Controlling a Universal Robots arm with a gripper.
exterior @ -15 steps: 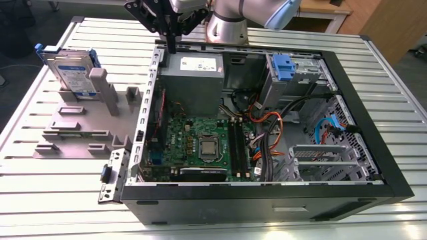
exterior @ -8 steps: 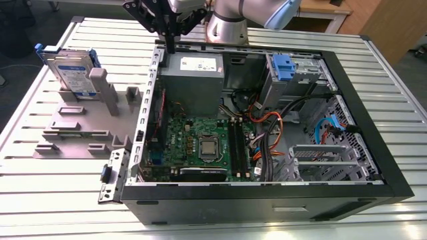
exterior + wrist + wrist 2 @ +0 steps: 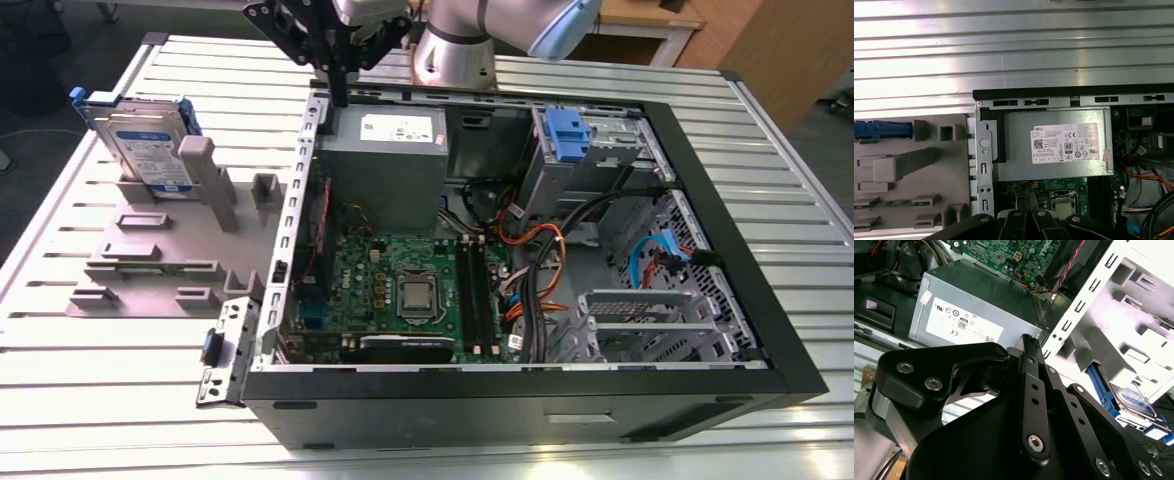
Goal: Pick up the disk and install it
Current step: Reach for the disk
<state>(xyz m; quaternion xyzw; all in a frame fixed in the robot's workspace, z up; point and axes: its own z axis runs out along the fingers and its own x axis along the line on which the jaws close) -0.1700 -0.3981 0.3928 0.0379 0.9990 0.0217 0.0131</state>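
**Disk not yet picked up**

The disk (image 3: 140, 150) is standing on edge in a grey holder (image 3: 147, 270) on the tabletop (image 3: 107, 400), outside the open computer case (image 3: 534, 410). Judging by that, neither the pick-up nor the install is done. The claw (image 3: 340, 95) is hanging clenched and empty over the case's rim, just beside the grey power supply box (image 3: 387, 150). The disk is sitting well apart from it, toward the exterior view's left, with the case wall lying between them
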